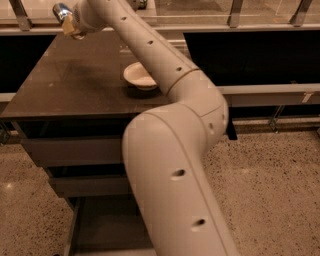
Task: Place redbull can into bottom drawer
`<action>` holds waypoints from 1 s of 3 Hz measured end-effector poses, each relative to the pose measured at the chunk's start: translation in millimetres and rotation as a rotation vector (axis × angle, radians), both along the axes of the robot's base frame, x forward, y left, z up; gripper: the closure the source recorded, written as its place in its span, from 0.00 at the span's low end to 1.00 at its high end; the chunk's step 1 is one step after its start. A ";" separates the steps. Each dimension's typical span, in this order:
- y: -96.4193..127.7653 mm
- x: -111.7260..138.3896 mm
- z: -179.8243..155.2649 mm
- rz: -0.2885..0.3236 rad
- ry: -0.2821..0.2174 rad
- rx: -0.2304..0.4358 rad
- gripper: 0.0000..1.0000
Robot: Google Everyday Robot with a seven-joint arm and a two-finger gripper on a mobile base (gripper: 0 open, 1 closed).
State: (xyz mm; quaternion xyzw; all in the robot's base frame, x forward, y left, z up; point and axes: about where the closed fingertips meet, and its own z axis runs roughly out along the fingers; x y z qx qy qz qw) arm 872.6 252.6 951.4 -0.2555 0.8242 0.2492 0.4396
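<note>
The redbull can [61,10] shows as a small shiny silver-blue end at the top left, held in the air above the far left of the dark counter [75,85]. My gripper [71,24] is shut on it, at the end of my white arm [170,150], which crosses the middle of the view. The bottom drawer [102,227] is pulled out at the lower left, a dark shallow tray with a thin side rail. My arm hides its right part.
A white bowl [138,75] sits on the counter beside my forearm. Two plain drawer fronts [70,150] lie above the open drawer. A rail with metal posts [235,15] runs behind the counter. Speckled floor [270,190] lies to the right.
</note>
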 end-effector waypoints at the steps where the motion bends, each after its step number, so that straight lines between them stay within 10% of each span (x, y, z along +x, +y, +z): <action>1: -56.2 -43.6 104.8 0.044 -0.190 0.127 1.00; 2: -83.6 -80.4 155.2 0.053 -0.285 0.172 1.00; 3: -83.3 -80.6 154.2 0.058 -0.280 0.170 1.00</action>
